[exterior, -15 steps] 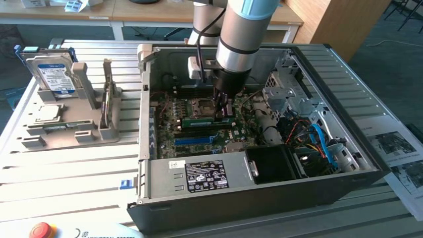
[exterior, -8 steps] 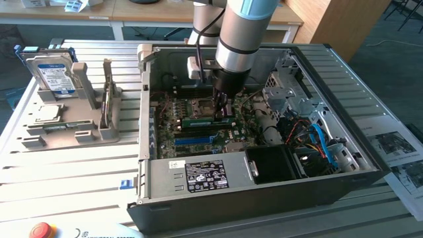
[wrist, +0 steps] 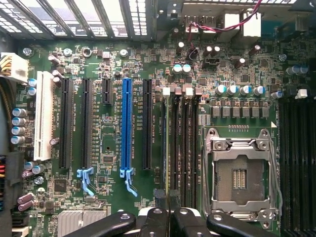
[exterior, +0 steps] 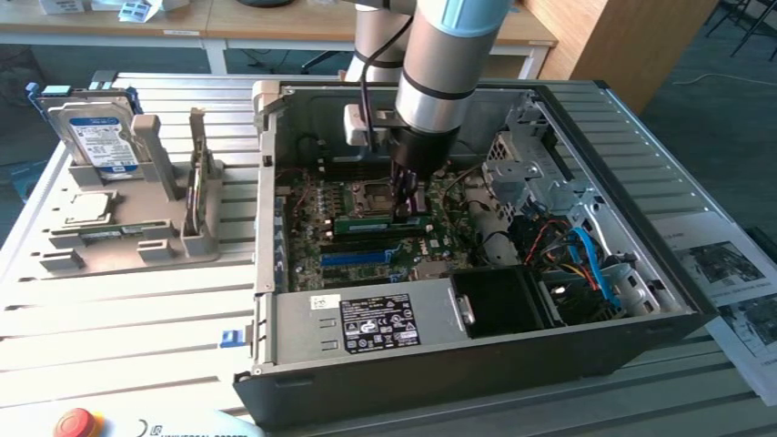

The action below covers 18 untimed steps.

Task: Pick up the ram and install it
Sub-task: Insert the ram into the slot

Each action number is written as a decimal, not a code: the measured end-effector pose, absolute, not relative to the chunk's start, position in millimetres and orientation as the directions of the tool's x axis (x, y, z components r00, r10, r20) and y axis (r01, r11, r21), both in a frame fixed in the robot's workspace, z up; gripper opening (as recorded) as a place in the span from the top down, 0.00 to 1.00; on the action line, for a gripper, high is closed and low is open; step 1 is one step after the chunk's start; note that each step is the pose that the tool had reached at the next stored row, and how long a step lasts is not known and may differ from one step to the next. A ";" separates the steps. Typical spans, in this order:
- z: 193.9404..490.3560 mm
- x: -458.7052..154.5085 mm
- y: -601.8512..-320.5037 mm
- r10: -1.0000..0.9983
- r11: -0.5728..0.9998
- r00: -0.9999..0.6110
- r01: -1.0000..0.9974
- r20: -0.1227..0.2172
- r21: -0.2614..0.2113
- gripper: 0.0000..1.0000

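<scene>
**Install step: ram in the jaws, at the memory slots**

We read this as the install step, with the pick-up done. The gripper (exterior: 407,202) is down inside the open computer case (exterior: 425,373), jaws closed on the ram (exterior: 364,222) and pinching its flat faces.

In the exterior view the ram stands on edge at 6 o'clock of the empty CPU socket (exterior: 370,193) and at 12 o'clock of the blue slot (exterior: 358,258). In the wrist view the stick is edge-on, a thin line running out from between the fingers (wrist: 159,205) along the black memory slots (wrist: 185,148) beside the socket.

It looks lined up with the slot farthest from the socket. We cannot tell whether its lower edge is above the slot, touching it or part-way in. The slot latches are too small to read.

Our judgement is that seating calls for the stick parallel to that one slot, the notch matched, and a straight, even push. A tilt or an offset to a neighbouring slot would jam it.

A fixture tray (exterior: 109,255) at 9 o'clock of the case holds a hard drive (exterior: 91,137) and a silver processor chip (exterior: 87,208).
</scene>
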<state>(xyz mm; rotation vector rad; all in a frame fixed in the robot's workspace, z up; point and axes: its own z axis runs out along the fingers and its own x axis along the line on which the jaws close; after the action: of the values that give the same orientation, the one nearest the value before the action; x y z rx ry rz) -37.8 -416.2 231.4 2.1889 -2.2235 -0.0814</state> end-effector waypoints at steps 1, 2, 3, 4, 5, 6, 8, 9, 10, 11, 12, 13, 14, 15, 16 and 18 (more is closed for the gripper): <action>231.4 -37.8 -416.1 -1.000 0.015 -0.016 -0.999 -0.022 0.051 0.88; 231.4 -37.8 -416.1 -1.000 0.015 -0.016 -0.999 -0.022 0.052 0.88; 231.4 -37.8 -416.1 -1.000 0.015 -0.016 -0.999 -0.022 0.052 0.88; 231.4 -37.8 -416.1 -1.000 0.015 -0.016 -0.999 -0.022 0.052 0.88; 231.4 -37.8 -416.1 -1.000 0.015 -0.016 -0.999 -0.022 0.052 0.88; 231.4 -37.8 -416.1 -1.000 0.015 -0.016 -0.999 -0.022 0.052 0.88; 231.1 -37.8 -416.0 -1.000 0.015 -0.016 -0.999 -0.022 0.052 0.88; 230.9 -37.8 -416.1 -1.000 0.015 -0.016 -0.999 -0.022 0.052 0.88; 229.8 -37.8 -416.1 -1.000 0.015 -0.016 -0.999 -0.022 0.051 0.88; 228.7 -38.0 -416.1 -1.000 0.015 -0.016 -0.999 -0.022 0.051 0.88; 228.5 -38.0 -416.1 -1.000 0.015 -0.016 -0.999 -0.022 0.051 0.88; 228.4 -38.0 -416.1 -1.000 0.015 -0.016 -0.999 -0.022 0.051 0.88; 228.2 -38.1 -416.1 -1.000 0.015 -0.016 -0.999 -0.022 0.051 0.88; 228.0 -38.1 -416.1 -1.000 0.015 -0.016 -0.999 -0.022 0.051 0.88; 227.8 -38.2 -416.1 -1.000 0.015 -0.016 -0.999 -0.022 0.051 0.88; 227.3 -38.4 -416.0 -1.000 0.015 -0.016 -0.999 -0.022 0.051 0.88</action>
<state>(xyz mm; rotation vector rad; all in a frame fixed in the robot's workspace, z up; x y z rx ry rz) -38.4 -416.0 227.3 2.1893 -2.2237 -0.0808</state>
